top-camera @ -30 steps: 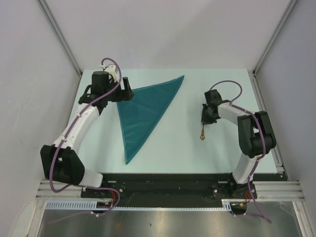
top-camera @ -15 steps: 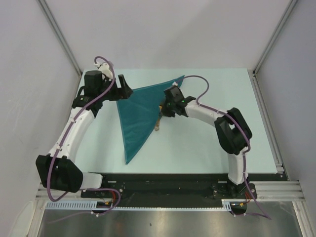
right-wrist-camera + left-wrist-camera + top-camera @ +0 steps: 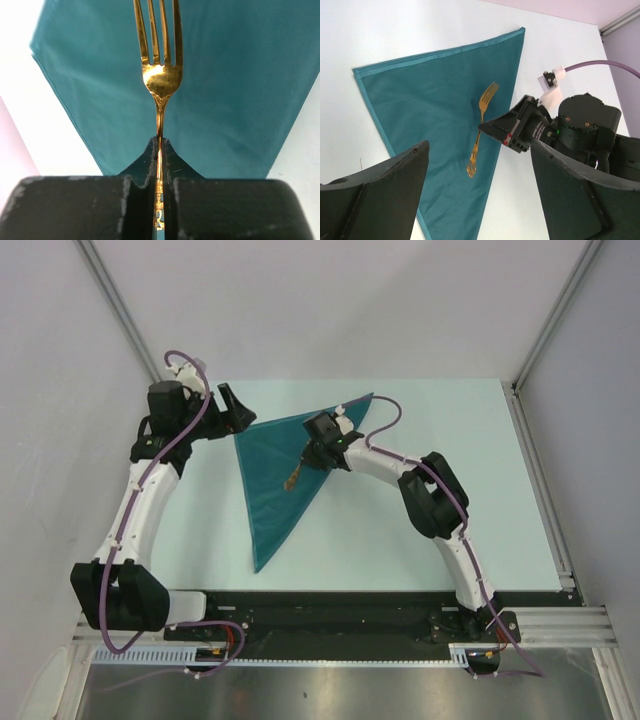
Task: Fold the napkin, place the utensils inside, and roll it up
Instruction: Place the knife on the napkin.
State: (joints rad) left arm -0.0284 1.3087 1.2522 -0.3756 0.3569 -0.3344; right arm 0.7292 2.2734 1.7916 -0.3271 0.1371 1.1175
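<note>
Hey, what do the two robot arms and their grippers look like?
The left arm and right arm have white links, bulky black joints and a purple cable running along each. The left gripper and right gripper are black with broad wedge-shaped fingers. A white plug ends the cable at the right wrist.

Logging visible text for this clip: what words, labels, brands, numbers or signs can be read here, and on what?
No text can be read in any view.
Small red and white mark by the right fingers, left wrist view: too small to read.
Fork: embossed ornament only, no lettering visible.
Napkin: plain.
</note>
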